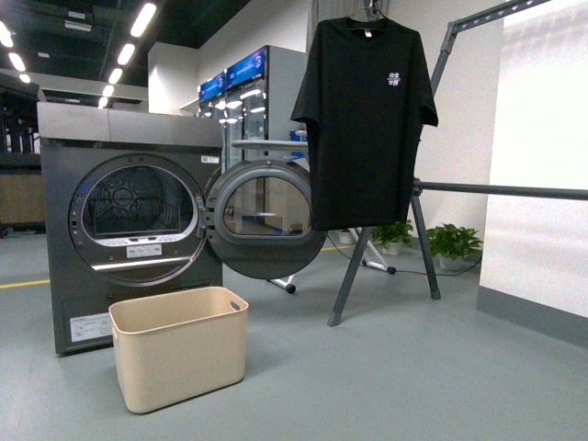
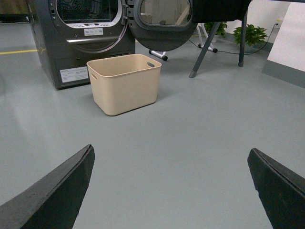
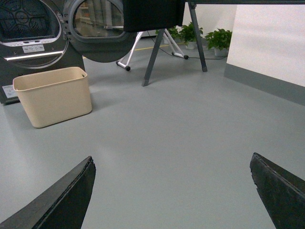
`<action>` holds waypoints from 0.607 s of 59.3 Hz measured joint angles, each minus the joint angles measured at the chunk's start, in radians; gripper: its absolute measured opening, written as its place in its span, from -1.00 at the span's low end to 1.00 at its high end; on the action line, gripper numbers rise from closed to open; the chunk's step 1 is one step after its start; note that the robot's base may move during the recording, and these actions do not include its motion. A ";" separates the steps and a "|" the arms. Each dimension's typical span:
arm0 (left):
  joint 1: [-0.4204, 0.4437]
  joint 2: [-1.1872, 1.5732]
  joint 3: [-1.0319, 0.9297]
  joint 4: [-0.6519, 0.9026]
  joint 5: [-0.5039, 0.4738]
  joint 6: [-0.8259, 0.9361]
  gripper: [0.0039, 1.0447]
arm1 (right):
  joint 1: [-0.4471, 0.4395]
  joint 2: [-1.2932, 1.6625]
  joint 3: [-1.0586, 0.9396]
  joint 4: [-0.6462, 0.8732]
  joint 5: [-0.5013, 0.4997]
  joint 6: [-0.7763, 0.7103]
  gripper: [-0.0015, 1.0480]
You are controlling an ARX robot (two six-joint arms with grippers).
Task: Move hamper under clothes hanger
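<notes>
The clothes hanger (image 1: 501, 191) spans the right side on slanted legs; only the front view shows its top bar and the whole black T-shirt (image 1: 365, 119), the wrist views catching just the hem. Left of it stands the dryer (image 1: 129, 138), door open. The hamper (image 1: 180, 354) sits on the floor (image 1: 413, 367) at the dryer's near side, left of the hanger's legs and apart from them. Only the wrist views show the left gripper (image 2: 170, 151) and right gripper (image 3: 171, 158), each spread wide, holding nothing
</notes>
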 joint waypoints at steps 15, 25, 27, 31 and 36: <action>0.000 0.000 0.000 0.000 0.000 0.000 0.88 | 0.000 0.000 0.000 0.000 0.000 0.000 0.85; 0.000 0.000 0.000 0.000 0.000 0.000 0.88 | 0.000 0.000 0.000 0.000 0.000 0.000 0.85; 0.000 0.000 0.000 0.000 0.000 0.000 0.88 | 0.000 0.000 0.000 0.000 0.000 0.000 0.85; 0.000 0.000 0.000 0.000 0.000 0.000 0.88 | 0.000 0.000 0.000 0.000 0.000 0.000 0.85; 0.000 0.000 0.000 0.000 0.000 0.000 0.88 | 0.000 0.000 0.000 0.000 0.000 0.000 0.85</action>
